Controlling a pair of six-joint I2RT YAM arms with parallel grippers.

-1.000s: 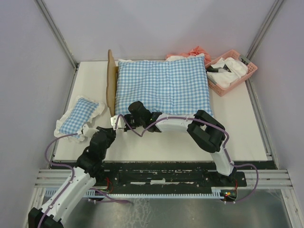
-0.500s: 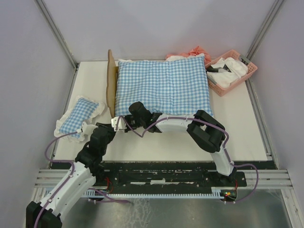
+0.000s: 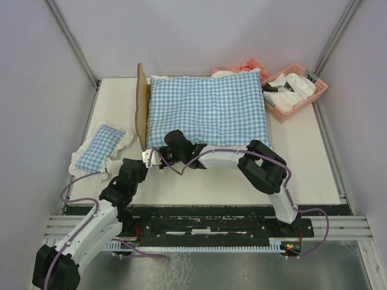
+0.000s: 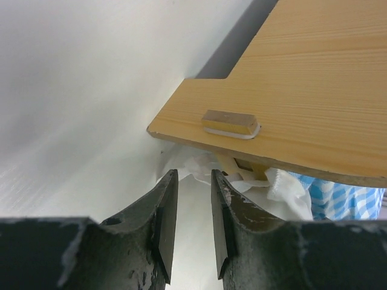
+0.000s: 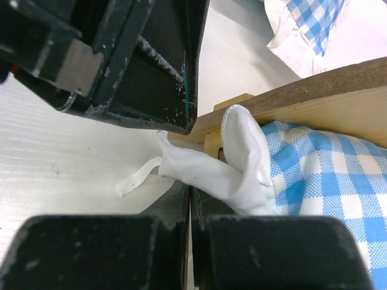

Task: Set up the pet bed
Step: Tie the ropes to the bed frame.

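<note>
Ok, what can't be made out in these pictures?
Top view: base and rails of the light-wood pet bed, hidden under the blue-and-white checked cushion.
Top view: white contents of the pink plastic basket, too small to identify.
Right wrist view: whether the right gripper pinches the white frill; its fingers hide the contact.

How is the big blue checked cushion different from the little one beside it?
The big cushion is much larger than the little pillow. The big cushion lies square on the pet bed; the little pillow lies slanted on the table, left of it. The little pillow has a wide white frill all around; the big cushion shows little white. Both are blue-and-white checked.
</note>
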